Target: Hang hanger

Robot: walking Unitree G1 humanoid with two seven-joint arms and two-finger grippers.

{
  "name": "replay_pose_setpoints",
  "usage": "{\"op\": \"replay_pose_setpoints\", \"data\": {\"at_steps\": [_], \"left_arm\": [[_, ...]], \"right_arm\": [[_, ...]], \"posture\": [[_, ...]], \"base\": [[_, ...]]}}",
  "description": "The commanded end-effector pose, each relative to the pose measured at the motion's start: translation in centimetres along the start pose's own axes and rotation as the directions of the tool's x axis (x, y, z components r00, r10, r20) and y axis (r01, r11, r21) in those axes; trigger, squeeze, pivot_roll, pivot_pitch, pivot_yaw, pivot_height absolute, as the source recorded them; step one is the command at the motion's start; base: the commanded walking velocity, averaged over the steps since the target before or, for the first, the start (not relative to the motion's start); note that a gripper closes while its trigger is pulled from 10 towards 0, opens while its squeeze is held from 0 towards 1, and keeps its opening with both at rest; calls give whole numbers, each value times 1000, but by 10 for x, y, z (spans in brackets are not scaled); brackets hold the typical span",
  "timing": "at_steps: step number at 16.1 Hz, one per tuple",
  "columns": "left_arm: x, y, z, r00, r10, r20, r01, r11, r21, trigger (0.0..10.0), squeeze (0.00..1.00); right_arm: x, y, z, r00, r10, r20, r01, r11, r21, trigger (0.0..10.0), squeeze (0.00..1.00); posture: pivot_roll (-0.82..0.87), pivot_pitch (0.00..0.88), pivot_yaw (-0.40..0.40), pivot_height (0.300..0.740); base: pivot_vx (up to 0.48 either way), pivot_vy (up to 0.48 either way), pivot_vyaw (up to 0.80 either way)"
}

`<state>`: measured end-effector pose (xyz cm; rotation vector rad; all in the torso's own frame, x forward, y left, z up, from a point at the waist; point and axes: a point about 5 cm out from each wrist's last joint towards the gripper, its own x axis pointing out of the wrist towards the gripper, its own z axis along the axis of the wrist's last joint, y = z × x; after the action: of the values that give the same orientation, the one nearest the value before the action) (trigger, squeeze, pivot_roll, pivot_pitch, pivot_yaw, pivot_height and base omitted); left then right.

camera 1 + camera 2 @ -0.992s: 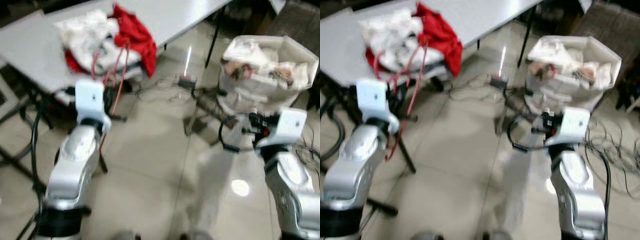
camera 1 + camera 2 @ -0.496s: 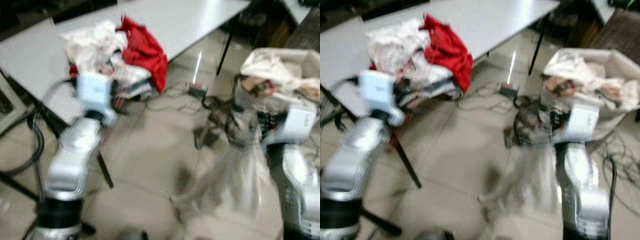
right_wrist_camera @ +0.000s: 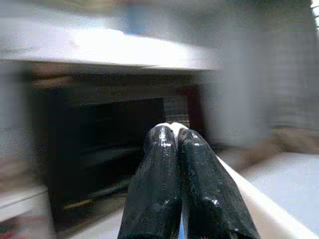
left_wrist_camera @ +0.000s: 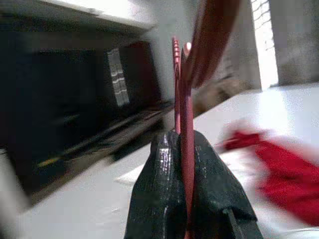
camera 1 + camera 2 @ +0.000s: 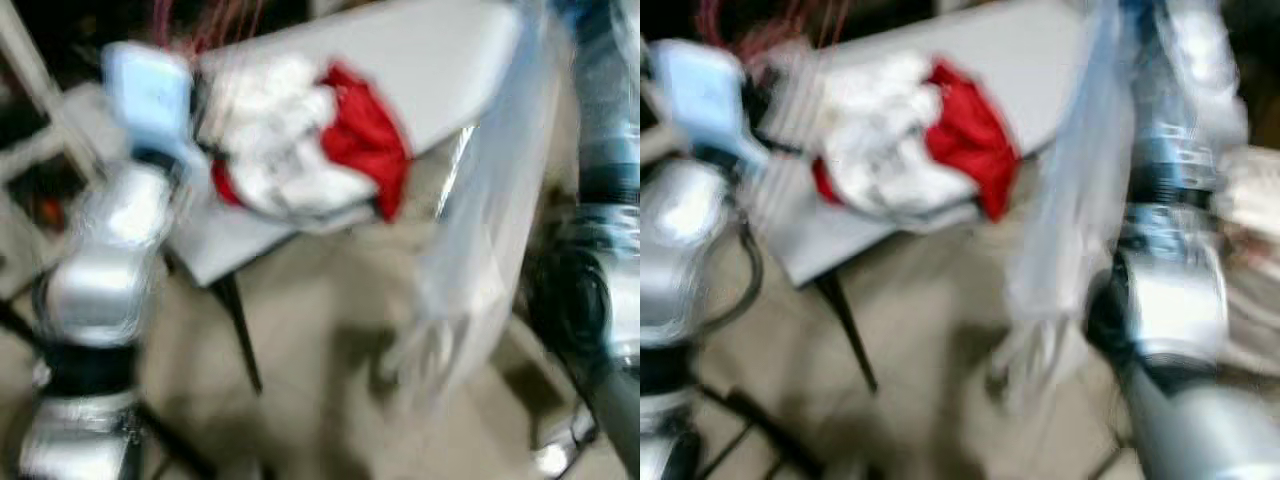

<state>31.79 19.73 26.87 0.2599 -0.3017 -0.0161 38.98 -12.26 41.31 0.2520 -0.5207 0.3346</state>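
Left wrist view, thin red hanger, pinched between fingers

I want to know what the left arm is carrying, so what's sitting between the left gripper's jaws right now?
A thin red hanger stands clamped between the left gripper's jaws, rising past the tips, as the left wrist view shows. Behind it lies the white table with a red garment.

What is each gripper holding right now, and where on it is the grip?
The left gripper is shut on thin red hangers, clamping their slim bars between its fingertips. The right gripper pinches the top edge of a piece of clear plastic that hangs below it.
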Motion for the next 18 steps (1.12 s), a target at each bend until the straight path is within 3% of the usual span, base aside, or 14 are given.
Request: {"op": "replay_pose_setpoints", "data": {"at_steps": [1,2,3,4,6,7,8,9,10,12,14,18], "left_arm": [[3,-1,3,1000,-1,6,1,1000,6,10000,0],[3,8,5,1000,25,4,-25,1000,14,10000,0],[1,15,8,999,42,14,-42,999,34,10000,0],[-1,19,8,999,53,10,-53,998,40,10000,0],[-8,22,2,998,66,-13,-65,997,40,10000,0],[-9,22,2,998,64,-16,-63,997,41,10000,0],[-10,19,-4,998,51,-44,-50,998,35,10000,0],[-10,18,-5,998,47,-51,-45,998,35,10000,0],[-10,14,-10,995,26,-92,-24,1000,19,10000,0],[-12,2,-12,990,-57,-129,57,998,0,10000,0],[-20,-10,-10,978,-170,-124,170,985,-13,10000,0],[-30,-30,-5,948,-305,-86,300,951,-70,10000,0]], "right_arm": [[10,17,24,992,93,81,-90,995,-48,10000,0],[23,43,63,964,171,203,-166,985,-45,10000,0],[28,64,111,897,254,363,-262,965,-28,10000,0],[28,71,130,856,299,422,-317,948,-29,10000,0],[28,59,125,861,273,429,-241,962,-128,10000,0],[28,56,123,865,265,427,-231,964,-130,10000,0],[30,40,91,919,196,342,-132,970,-203,10000,0],[29,36,80,933,183,312,-104,962,-253,10000,0],[25,15,40,977,106,185,-53,962,-269,10000,0],[4,-21,-32,997,-4,-82,-23,944,-330,10000,0],[-31,-59,-90,947,-125,-297,13,937,-350,10000,0],[-83,-103,-134,856,-262,-446,122,940,-319,10000,0]], "posture": [[-5,0,-22,740],[7,0,-32,740],[24,7,-53,740],[31,2,-59,740],[42,6,-69,740],[44,8,-69,740],[45,10,-63,740],[46,11,-63,740],[48,14,-63,740],[55,22,-66,740],[58,31,-67,740],[62,41,-75,740]], "base": [[480,0,781],[480,0,781],[480,0,781],[480,0,781],[480,0,781],[480,0,781],[480,0,0],[450,0,0],[300,0,0],[0,0,0],[0,0,0],[0,0,0]]}}
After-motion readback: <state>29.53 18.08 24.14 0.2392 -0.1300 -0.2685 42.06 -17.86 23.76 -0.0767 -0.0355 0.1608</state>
